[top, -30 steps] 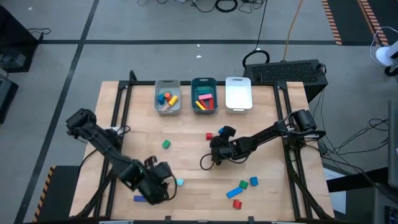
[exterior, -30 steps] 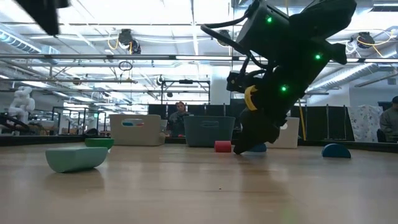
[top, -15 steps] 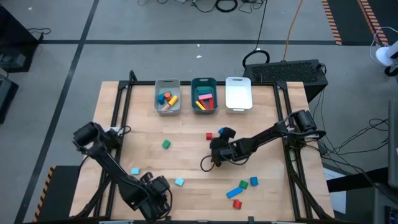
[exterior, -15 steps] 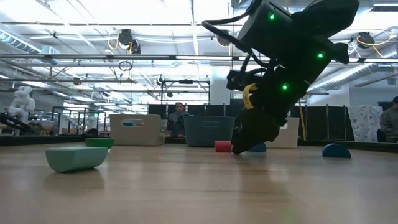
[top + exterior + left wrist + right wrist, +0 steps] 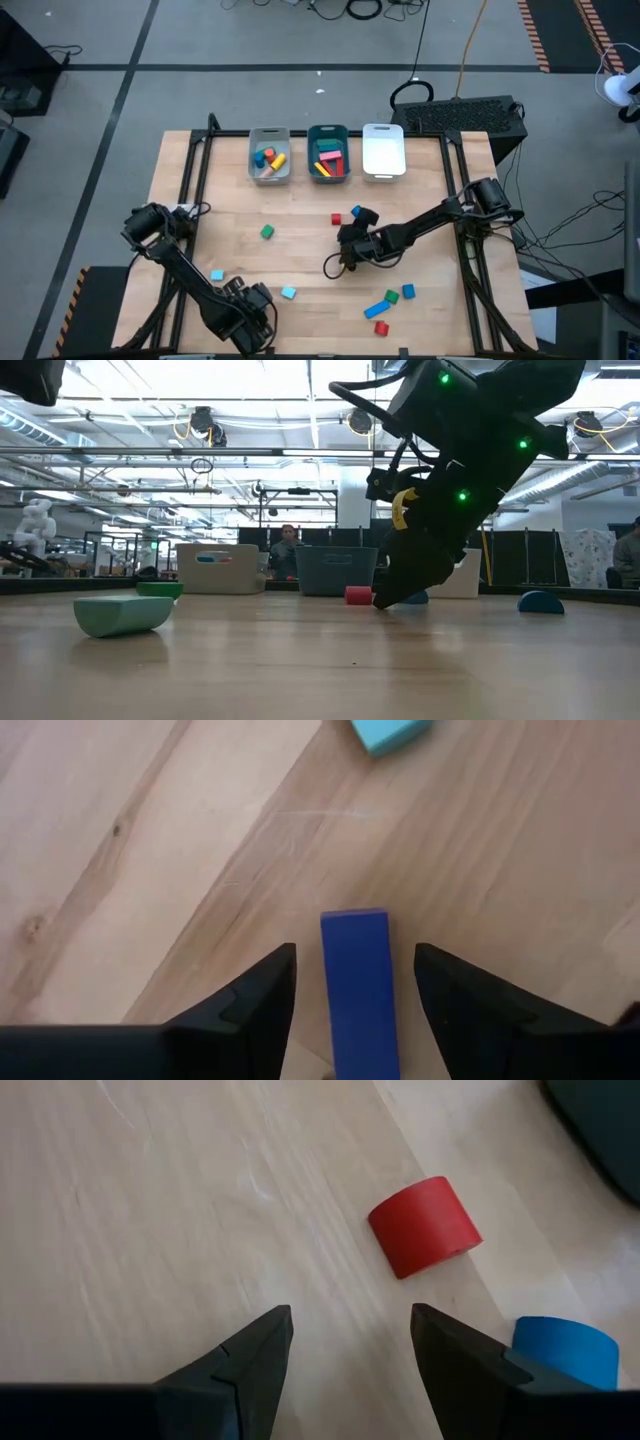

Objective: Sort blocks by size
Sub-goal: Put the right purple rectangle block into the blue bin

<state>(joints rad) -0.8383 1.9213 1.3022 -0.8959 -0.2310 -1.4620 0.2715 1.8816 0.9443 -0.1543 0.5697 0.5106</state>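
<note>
A blue long bar (image 5: 356,990) lies flat on the table. My left gripper (image 5: 355,948) stands open over it near the table's near left edge (image 5: 245,318), pointing down, one finger on either side and apart from the bar. In the high view the arm hides the bar. My right gripper (image 5: 350,1310) is open at mid-table (image 5: 347,238) with bare wood between its fingers. A red cylinder (image 5: 423,1227) lying on its side and a blue block (image 5: 563,1350) sit just beyond it.
At the far edge stand a grey tray (image 5: 269,170), a teal tray (image 5: 327,130) and a white tray (image 5: 383,150). Loose blocks: green (image 5: 267,232), two cyan (image 5: 217,275) (image 5: 288,293), and a blue, green and red cluster (image 5: 390,305) near the right front.
My left gripper has dropped toward the table and moved toward the near edge, turning as it went, and now covers the blue bar in the high view. A cyan block it hid now shows.
</note>
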